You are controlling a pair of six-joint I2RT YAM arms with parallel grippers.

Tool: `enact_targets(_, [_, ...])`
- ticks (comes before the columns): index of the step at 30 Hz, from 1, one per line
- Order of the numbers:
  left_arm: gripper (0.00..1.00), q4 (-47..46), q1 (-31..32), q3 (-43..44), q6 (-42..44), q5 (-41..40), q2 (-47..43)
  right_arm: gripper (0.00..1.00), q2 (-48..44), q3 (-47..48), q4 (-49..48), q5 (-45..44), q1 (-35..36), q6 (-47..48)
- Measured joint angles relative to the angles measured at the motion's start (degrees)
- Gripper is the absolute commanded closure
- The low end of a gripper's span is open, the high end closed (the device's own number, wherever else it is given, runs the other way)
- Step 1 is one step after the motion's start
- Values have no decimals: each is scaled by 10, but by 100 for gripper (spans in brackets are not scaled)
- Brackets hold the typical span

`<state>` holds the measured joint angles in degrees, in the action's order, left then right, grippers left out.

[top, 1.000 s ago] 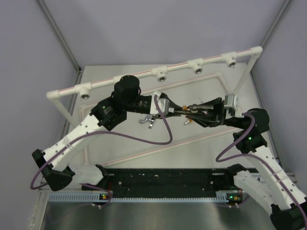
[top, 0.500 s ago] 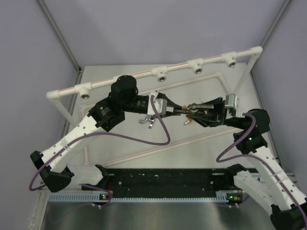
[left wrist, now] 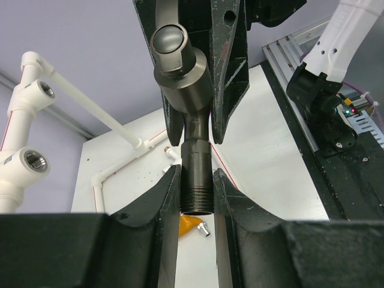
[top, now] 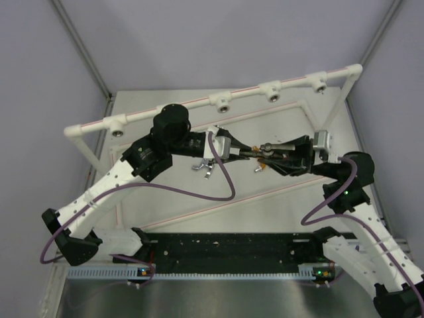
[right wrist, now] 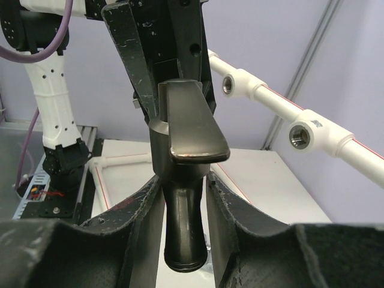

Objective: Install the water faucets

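Observation:
A dark grey faucet (top: 264, 150) hangs level in mid-air above the table's middle, held from both ends. My left gripper (top: 252, 152) is shut on its threaded stem (left wrist: 195, 180), one finger on each side. From the opposite side my right gripper (top: 273, 151) is shut on the body above the spout (right wrist: 186, 210), under the flat lever handle (right wrist: 191, 123). On the table below lie a silver faucet (top: 205, 167) and an orange-gold faucet (top: 258, 167), the latter also visible under the stem in the left wrist view (left wrist: 188, 224).
A white pipe rail (top: 245, 97) on posts crosses the back of the table and carries round sockets with threaded holes (top: 219, 102) (top: 272, 91) (top: 320, 83) (top: 116, 128). Two sockets (right wrist: 228, 84) (right wrist: 299, 137) show behind my right gripper. A black strip (top: 232, 250) runs along the near edge.
The left arm's elbow and wrist shifted slightly left a second ago, then held. The right wrist has edged a little to the right. The faucet stays between both grippers.

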<state>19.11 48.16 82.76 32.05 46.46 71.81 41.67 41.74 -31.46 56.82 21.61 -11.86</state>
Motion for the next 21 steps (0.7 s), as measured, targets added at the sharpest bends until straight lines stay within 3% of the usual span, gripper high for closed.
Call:
enact_targets(12, [100, 0, 0, 0, 0, 0, 0, 90, 2, 0, -7, 3, 0, -9])
enact_targets(14, [100, 0, 0, 0, 0, 0, 0, 100, 4, 0, -7, 3, 0, -9])
enact_targets(19, [100, 11, 0, 3, 2, 0, 1, 100, 9, 0, -7, 10, 0, -11])
enact_targets(21, [100, 19, -1, 6, 5, 0, 2, 93, 12, 0, -7, 12, 0, -11])
